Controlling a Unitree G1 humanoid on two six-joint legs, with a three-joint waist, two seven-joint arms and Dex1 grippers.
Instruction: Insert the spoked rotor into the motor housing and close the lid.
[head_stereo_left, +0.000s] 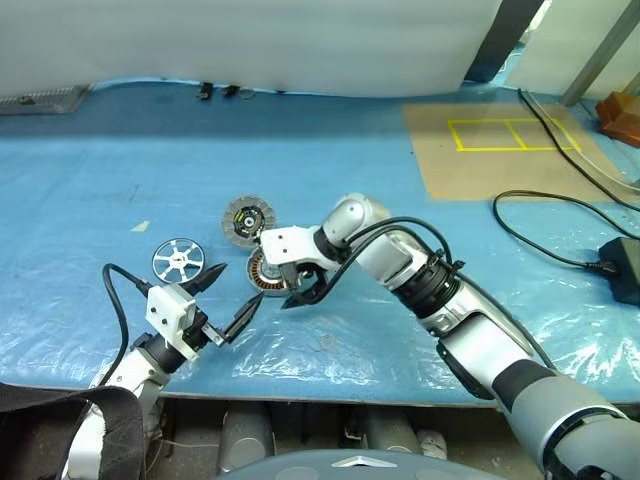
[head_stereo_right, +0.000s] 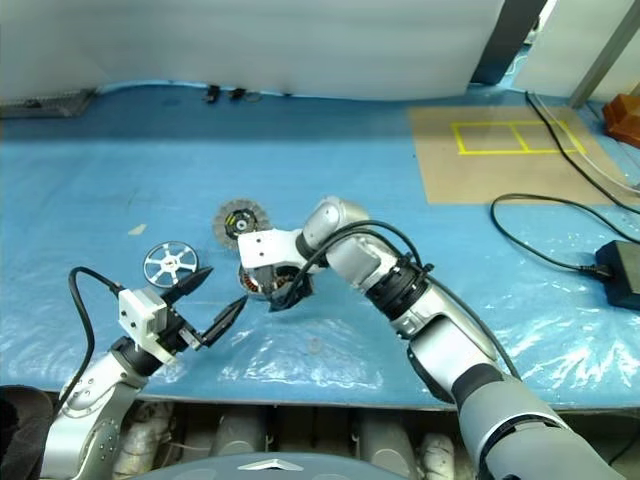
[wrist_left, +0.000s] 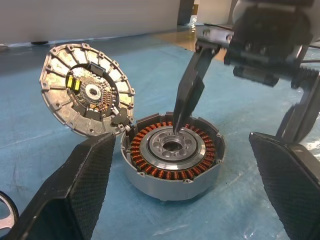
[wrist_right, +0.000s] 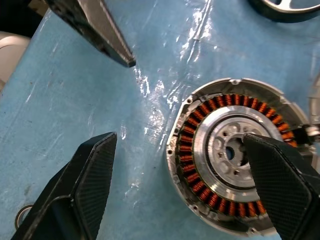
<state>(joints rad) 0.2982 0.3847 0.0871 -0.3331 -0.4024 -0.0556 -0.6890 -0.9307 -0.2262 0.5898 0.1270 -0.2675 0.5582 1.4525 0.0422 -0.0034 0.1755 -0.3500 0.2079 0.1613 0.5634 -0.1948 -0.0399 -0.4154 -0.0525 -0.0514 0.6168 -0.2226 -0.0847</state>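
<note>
From the left we see the spoked rotor (head_stereo_left: 178, 261) lying free on the blue sheet (head_stereo_left: 80, 190), our left gripper (head_stereo_left: 228, 299) spread wide and empty, then the open-lidded motor housing (wrist_left: 173, 154) under our right gripper (head_stereo_left: 305, 291), jaws wide, holding nothing.

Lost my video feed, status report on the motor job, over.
Both grippers open, empty: left gripper beside motor housing, right gripper over it. Lid open. Spoked rotor on the table, not inserted. Nothing blocking.
</note>
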